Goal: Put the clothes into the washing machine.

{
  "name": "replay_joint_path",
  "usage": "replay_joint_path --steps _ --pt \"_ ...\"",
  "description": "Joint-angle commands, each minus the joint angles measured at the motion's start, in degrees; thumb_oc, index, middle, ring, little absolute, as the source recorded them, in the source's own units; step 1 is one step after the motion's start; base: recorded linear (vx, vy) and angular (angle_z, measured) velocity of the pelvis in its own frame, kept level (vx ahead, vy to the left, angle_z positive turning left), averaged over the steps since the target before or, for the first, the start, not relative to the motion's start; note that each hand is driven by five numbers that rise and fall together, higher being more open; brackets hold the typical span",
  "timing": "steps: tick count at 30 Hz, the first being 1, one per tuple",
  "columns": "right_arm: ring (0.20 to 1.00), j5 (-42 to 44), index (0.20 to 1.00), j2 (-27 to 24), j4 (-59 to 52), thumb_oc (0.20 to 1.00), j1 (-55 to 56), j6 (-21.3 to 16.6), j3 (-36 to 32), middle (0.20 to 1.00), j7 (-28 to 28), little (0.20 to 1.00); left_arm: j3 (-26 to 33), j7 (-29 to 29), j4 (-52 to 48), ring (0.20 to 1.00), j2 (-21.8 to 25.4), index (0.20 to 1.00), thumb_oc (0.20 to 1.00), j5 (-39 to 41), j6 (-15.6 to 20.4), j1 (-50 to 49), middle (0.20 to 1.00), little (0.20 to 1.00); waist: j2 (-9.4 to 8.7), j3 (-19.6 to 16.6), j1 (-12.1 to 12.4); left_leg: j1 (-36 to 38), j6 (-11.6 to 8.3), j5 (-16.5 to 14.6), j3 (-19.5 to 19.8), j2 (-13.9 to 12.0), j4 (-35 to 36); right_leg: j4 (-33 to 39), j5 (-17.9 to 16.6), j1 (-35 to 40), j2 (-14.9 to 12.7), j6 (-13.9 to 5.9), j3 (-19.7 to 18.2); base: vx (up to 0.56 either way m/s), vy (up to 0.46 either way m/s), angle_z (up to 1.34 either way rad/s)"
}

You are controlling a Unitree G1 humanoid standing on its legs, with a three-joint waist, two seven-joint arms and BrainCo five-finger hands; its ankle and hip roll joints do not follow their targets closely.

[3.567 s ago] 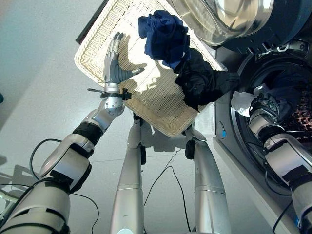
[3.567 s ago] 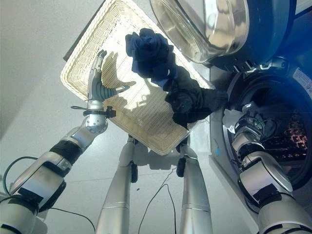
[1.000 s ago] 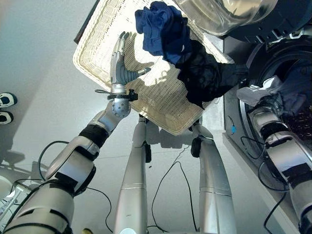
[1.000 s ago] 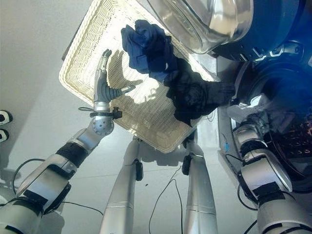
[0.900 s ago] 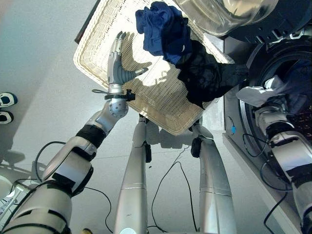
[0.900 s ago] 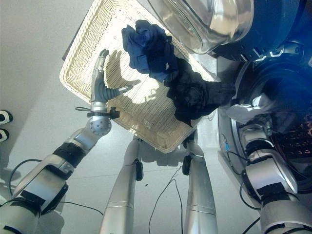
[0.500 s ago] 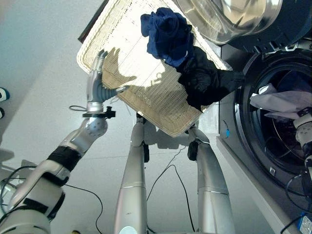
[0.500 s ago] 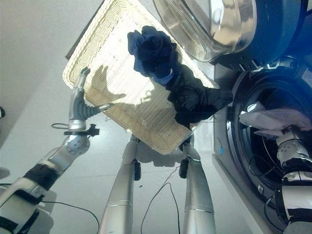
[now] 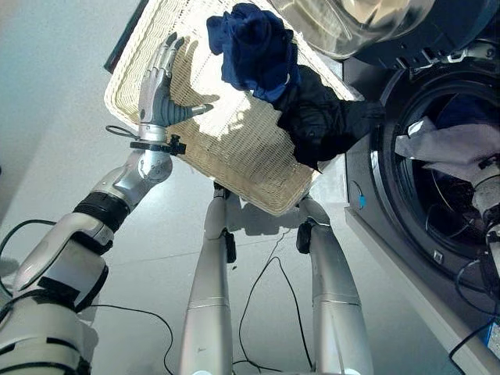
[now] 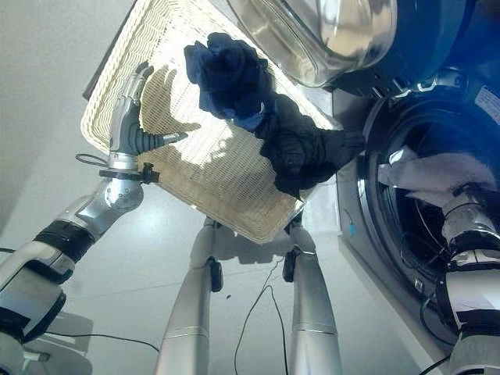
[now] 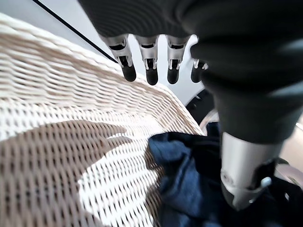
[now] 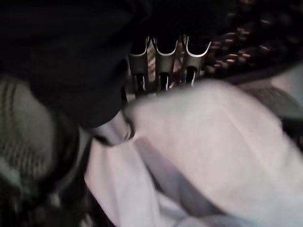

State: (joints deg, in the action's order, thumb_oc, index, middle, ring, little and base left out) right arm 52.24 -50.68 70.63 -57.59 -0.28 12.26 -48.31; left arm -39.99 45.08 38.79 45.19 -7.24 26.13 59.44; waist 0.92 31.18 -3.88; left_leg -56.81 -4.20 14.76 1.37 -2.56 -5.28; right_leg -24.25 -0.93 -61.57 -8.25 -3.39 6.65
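Nearest, on the left: left hand (image 9: 158, 87) spread flat over the near corner of the wicker basket (image 9: 234, 156), fingers straight and thumb out to the side, holding nothing; likely hovering there to steady the basket or ready for the next garment; cannot tell whether touching the weave. Further in on the basket: black garment (image 9: 324, 125) slumped over the edge beside the machine, blue garment (image 9: 254, 47) bunched just behind and touching it; both not yet loaded. On the right: right hand (image 12: 165, 66) inside the washing machine drum (image 9: 453, 226), part-curled fingers behind a white garment (image 9: 445, 144), which lies between them and the thumb; seemingly gripping it. Farthest: washing machine door (image 10: 328, 35) swung wide, leaving the opening clear.
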Motion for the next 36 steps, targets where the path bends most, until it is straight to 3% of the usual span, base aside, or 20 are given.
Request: replay_joint_path --steps 1,5,10,14,21,27,28,29,30,36 --pt "1.000 -11.6 1.000 -9.4 1.3 1.000 -4.0 5.2 6.1 1.000 1.3 1.000 -0.9 1.3 1.6 1.000 -2.1 1.000 1.000 -4.8 0.1 5.9 1.000 1.000 -1.94 -1.4 1.1 -0.5 -2.30 -9.1 -2.7 1.2 -7.8 13.3 -11.6 2.8 2.6 -6.34 1.9 -0.01 0.042 -0.03" --pt "1.000 -17.4 1.000 -7.4 1.5 1.000 -6.2 7.0 9.5 1.000 3.2 1.000 -3.4 2.7 2.1 1.000 -2.6 1.000 1.000 -7.4 -1.3 9.3 1.000 1.000 -1.67 -1.4 0.8 -0.8 -2.25 -9.1 -3.2 1.0 -7.9 12.9 -11.4 2.3 2.6 -6.32 1.7 0.00 0.016 -0.02" --pt "1.000 -19.4 1.000 -4.5 0.5 1.000 -5.4 5.7 9.7 1.000 4.7 1.000 -5.3 2.6 2.2 1.000 -3.3 1.000 1.000 -9.9 -2.6 12.2 1.000 1.000 -1.50 -1.4 0.3 -1.1 -2.33 -9.3 -3.8 0.7 -8.3 12.3 -11.1 1.7 2.7 -6.34 1.2 0.00 0.025 -0.02" --pt "1.000 -20.8 1.000 -1.2 -0.4 1.000 -3.9 3.7 9.3 1.000 4.7 1.000 -7.8 1.9 3.3 1.000 -4.9 1.000 1.000 -14.6 -6.9 14.8 1.000 1.000 -1.61 -1.4 -0.5 -1.0 -2.39 -9.6 -4.2 0.5 -8.4 12.2 -11.1 1.4 3.0 -6.46 0.7 0.00 0.000 0.00" --pt "1.000 -22.6 1.000 2.8 -2.1 1.000 -0.7 0.6 9.0 1.000 6.5 1.000 -10.0 0.9 8.0 1.000 -6.7 1.000 1.000 -15.8 -13.1 17.8 1.000 1.000 -1.81 -1.4 -2.0 -1.0 -2.69 -9.5 -5.4 -0.2 -8.2 12.1 -11.0 0.9 3.3 -6.50 -0.3 0.00 0.038 -0.02" --pt "1.000 -22.9 1.000 5.1 -6.7 1.000 1.4 -2.0 9.5 1.000 6.4 1.000 -11.4 -5.0 13.8 1.000 -7.3 1.000 1.000 -13.8 -20.6 19.6 1.000 1.000 -2.23 -1.4 -3.3 -1.2 -3.06 -9.3 -6.3 -0.8 -8.2 12.1 -11.0 0.3 3.7 -6.50 -1.3 -0.01 0.034 -0.06" --pt "1.000 -22.9 1.000 5.3 -7.5 1.000 1.3 -2.2 9.7 1.000 6.3 1.000 -11.3 -6.5 14.8 0.878 -7.5 0.878 0.878 -13.8 -21.6 19.7 0.878 0.878 -2.35 -1.4 -3.5 -1.2 -3.13 -9.3 -6.5 -0.9 -8.1 12.1 -11.0 0.3 3.8 -6.50 -1.4 -0.01 0.026 -0.06" --pt "1.000 -22.8 1.000 5.5 -8.0 1.000 1.2 -2.4 9.8 1.000 6.2 1.000 -11.5 -7.3 15.6 0.589 -7.5 0.589 0.589 -13.8 -22.2 19.9 0.589 0.589 -2.40 -1.4 -3.6 -1.2 -3.20 -9.2 -6.6 -1.0 -8.1 12.1 -11.0 0.3 3.8 -6.52 -1.5 0.00 0.033 -0.05" --pt "1.000 -22.4 1.000 5.8 -9.6 1.000 1.1 -3.1 9.8 1.000 6.2 1.000 -12.1 -9.9 17.2 0.200 -7.6 0.200 0.200 -12.9 -23.6 20.5 0.200 0.200 -2.58 -1.4 -4.0 -1.2 -3.36 -9.1 -6.8 -1.1 -8.0 12.2 -11.0 0.2 3.8 -6.51 -1.6 0.00 0.025 -0.04" --pt "1.000 -22.5 1.000 7.0 -15.0 1.000 1.5 -5.8 9.6 1.000 4.0 1.000 -11.8 -13.0 19.4 0.200 -8.0 0.200 0.200 -12.2 -26.0 20.5 0.200 0.200 -2.98 -1.4 -4.6 -1.0 -3.72 -8.9 -7.4 -1.4 -7.7 12.3 -10.8 0.2 4.0 -6.47 -1.9 0.00 0.012 -0.03"
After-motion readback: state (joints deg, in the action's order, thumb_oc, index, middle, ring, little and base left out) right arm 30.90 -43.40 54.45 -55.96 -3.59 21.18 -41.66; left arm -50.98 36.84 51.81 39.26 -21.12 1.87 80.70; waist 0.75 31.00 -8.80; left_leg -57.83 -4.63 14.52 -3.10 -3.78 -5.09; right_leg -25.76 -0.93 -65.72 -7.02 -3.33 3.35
